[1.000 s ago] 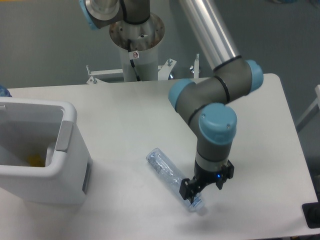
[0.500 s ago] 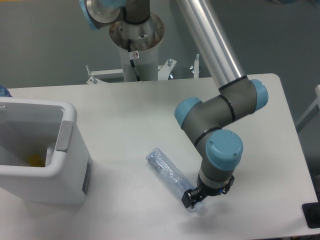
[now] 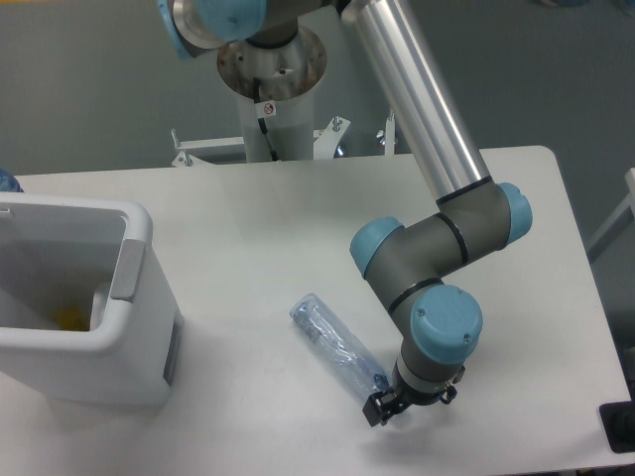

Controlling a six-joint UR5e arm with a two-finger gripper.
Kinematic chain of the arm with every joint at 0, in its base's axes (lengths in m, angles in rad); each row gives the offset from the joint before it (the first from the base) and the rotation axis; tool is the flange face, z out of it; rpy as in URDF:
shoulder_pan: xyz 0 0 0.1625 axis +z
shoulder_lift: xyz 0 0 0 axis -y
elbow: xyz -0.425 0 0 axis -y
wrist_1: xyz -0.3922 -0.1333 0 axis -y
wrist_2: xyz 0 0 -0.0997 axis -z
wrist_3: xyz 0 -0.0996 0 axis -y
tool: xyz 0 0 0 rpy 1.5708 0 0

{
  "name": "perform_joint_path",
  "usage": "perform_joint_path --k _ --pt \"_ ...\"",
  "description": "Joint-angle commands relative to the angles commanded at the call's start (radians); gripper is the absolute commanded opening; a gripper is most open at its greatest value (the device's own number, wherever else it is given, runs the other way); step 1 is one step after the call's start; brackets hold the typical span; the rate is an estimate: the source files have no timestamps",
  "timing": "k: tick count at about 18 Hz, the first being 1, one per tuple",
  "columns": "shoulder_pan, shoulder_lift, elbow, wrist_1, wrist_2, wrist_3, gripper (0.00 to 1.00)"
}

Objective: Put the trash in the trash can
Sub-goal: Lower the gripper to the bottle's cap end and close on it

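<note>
The trash in view is a crushed clear bluish plastic bottle [image 3: 332,344] lying flat on the white table, angled from mid-table toward the front right. My gripper [image 3: 383,407] is still a little above the table, right at the bottle's near end. The wrist hides most of the fingers, so the gap between them does not show. The trash can [image 3: 137,230] is a large white bin at the left edge, with a grey flap [image 3: 126,270] on its right side. Inside it are a yellow patch [image 3: 67,319] and a pale shape that is too unclear to name.
The arm's base column [image 3: 270,94] stands at the back centre. The long silver arm link [image 3: 417,99] crosses over the right half of the table. A small black object [image 3: 617,426] sits off the table's front right corner.
The wrist has sunk lower and shifted slightly toward the front, bringing the gripper down toward the bottle's near end. The bottle lies where it was.
</note>
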Motion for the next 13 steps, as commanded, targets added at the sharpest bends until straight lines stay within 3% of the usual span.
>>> perform_joint_path --k 3,11,13 --pt "-0.002 -0.003 -0.002 0.000 0.020 0.000 0.97" --pt "-0.008 -0.009 -0.008 0.000 0.025 -0.012 0.49" --pt "-0.009 -0.009 -0.009 0.000 0.029 -0.014 0.44"
